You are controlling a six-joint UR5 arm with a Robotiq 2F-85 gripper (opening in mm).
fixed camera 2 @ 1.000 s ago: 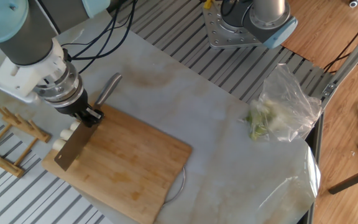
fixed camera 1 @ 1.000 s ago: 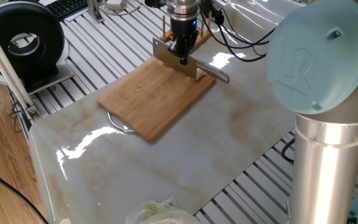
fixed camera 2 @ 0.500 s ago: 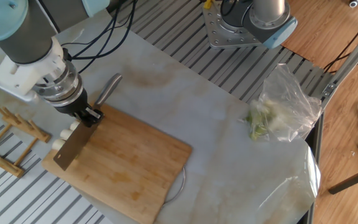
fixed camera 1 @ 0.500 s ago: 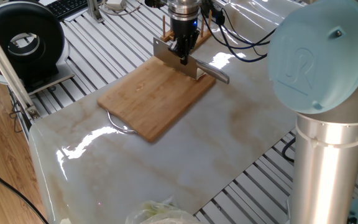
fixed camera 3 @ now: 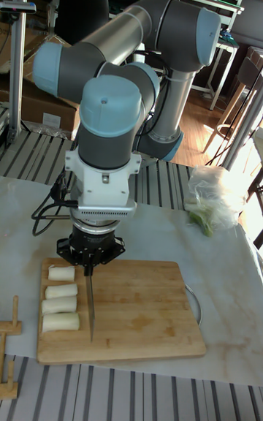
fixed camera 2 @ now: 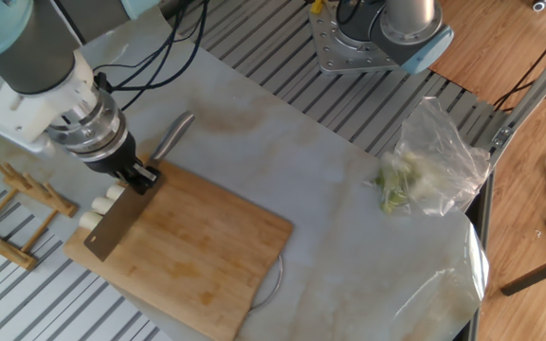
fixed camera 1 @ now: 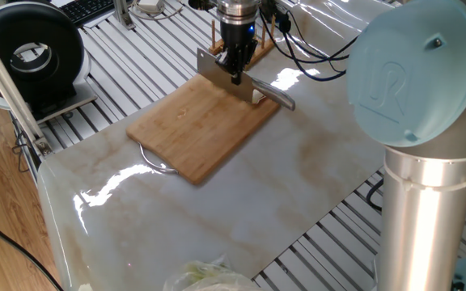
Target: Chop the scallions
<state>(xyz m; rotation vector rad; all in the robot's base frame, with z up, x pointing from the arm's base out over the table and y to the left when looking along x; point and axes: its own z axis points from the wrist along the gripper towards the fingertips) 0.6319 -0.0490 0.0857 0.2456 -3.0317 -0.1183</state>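
Several short cream-white scallions chunks [fixed camera 3: 61, 305] lie in a row along the left edge of the wooden cutting board [fixed camera 3: 139, 319]; in the other fixed view the same scallions [fixed camera 2: 100, 205] show beside the blade. My gripper [fixed camera 3: 88, 267] [fixed camera 2: 141, 177] [fixed camera 1: 235, 74] is shut on a cleaver-style knife [fixed camera 2: 117, 225] near where the blade meets the handle. The blade [fixed camera 3: 90, 308] stands edge-down just right of the chunks, and the metal handle [fixed camera 2: 172, 137] [fixed camera 1: 273, 93] sticks out past the board's edge.
A clear plastic bag of pale leafy greens [fixed camera 2: 429, 166] [fixed camera 3: 212, 198] lies on the marble mat away from the board. A wooden rack [fixed camera 2: 17, 204] stands close beside the board. My own base [fixed camera 2: 377, 38] and a black round device [fixed camera 1: 31, 52] sit at the table's edges.
The gripper and knife have shifted slightly, a little up and toward the board's far edge. The scallions chunks have not moved.
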